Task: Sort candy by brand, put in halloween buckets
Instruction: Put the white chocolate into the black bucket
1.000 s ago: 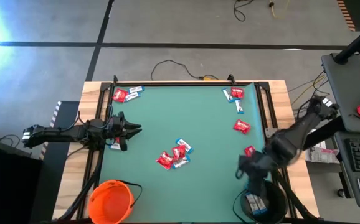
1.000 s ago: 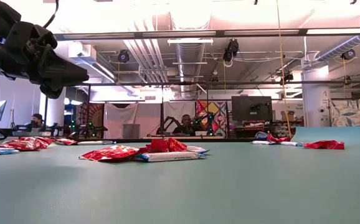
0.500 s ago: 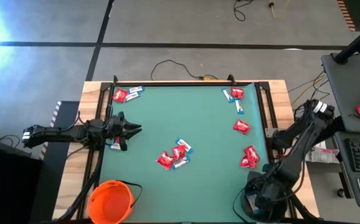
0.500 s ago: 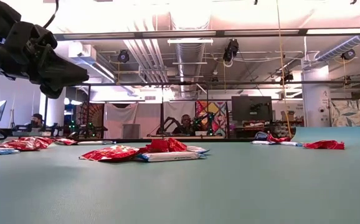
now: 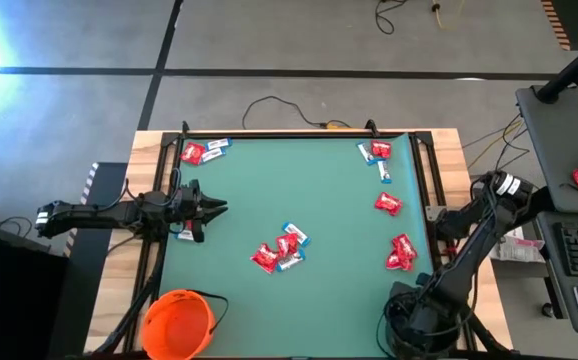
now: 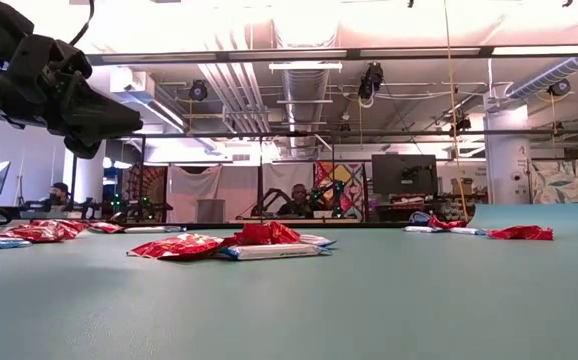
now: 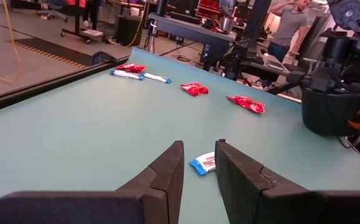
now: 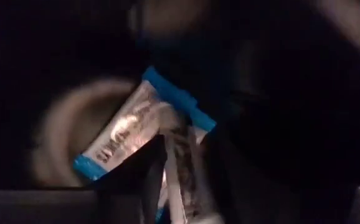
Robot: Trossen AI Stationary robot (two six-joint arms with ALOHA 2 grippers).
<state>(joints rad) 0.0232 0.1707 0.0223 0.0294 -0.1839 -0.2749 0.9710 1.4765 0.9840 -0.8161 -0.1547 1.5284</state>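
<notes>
Right tool inside black bucket, grip state cannot be told | blue-and-white candy seen just ahead | left tool narrowly parted, empty, over open bench.

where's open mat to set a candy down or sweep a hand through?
Widest bare green mat: the far middle band, between the far-left candy group and far-right cluster. Also free: the near strip between the orange bucket and black bucket. Crowded: the centre pile, the right edge's red candies, and the left edge by the left tool.
</notes>
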